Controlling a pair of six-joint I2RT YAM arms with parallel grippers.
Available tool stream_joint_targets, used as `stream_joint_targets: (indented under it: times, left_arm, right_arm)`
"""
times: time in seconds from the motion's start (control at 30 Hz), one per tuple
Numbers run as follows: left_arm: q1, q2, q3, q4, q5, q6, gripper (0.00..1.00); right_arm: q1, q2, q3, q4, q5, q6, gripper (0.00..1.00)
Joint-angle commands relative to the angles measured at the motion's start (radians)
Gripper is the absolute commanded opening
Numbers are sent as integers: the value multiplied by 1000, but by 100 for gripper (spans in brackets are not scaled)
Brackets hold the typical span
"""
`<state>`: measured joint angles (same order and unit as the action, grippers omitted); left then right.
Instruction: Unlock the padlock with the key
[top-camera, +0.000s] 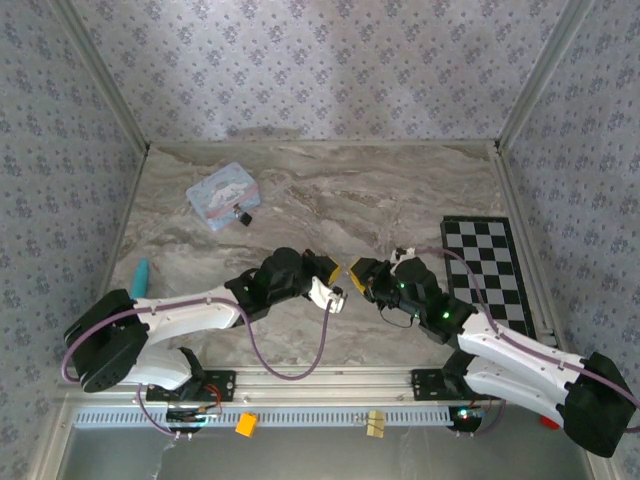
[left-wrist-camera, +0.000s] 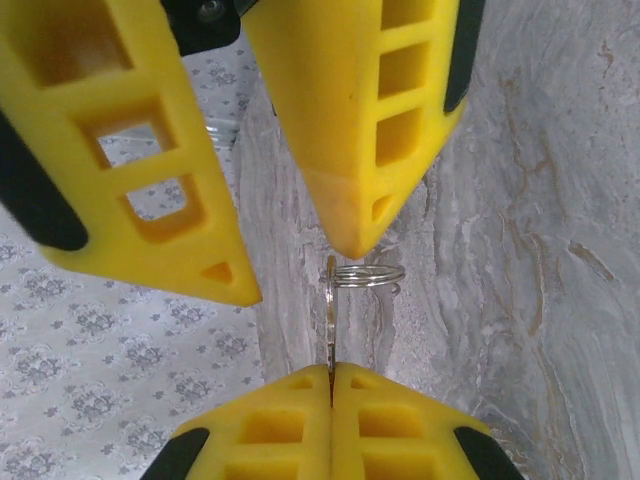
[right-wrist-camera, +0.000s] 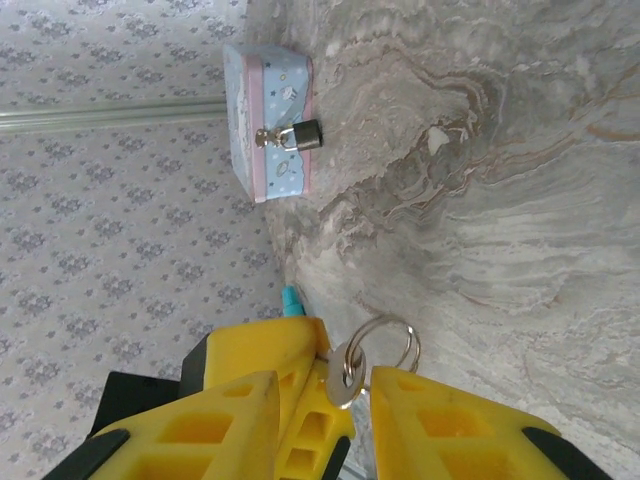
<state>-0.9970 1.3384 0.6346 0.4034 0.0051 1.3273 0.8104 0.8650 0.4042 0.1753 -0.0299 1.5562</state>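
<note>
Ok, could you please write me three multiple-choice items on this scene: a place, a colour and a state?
1. Where is the padlock? A hanging on the tin; B in a basket; C on a shelf.
2. The tin's main colour? A red; B light blue; C green.
3. The left claw is: A wide open; B shut on the key; C gripping the tin.
Answers: A, it hangs on the tin's front; B, its walls are pale blue; B, it pinches the key.
</note>
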Motion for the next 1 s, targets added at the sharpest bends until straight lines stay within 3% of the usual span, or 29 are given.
stream_joint_targets:
  times: [0.0, 0.67, 0.97]
  left_arm:
    - [-12, 5, -3, 47, -10, 21, 0]
    - [-38, 31, -7, 56, -27, 35, 0]
    - [-50, 47, -19, 70, -39, 29, 0]
  right_arm:
    - [7, 4, -8, -36, 32, 9, 30]
    - [0, 51, 4, 4, 5, 0, 19]
    - [-5, 51, 15, -9, -2, -11, 7]
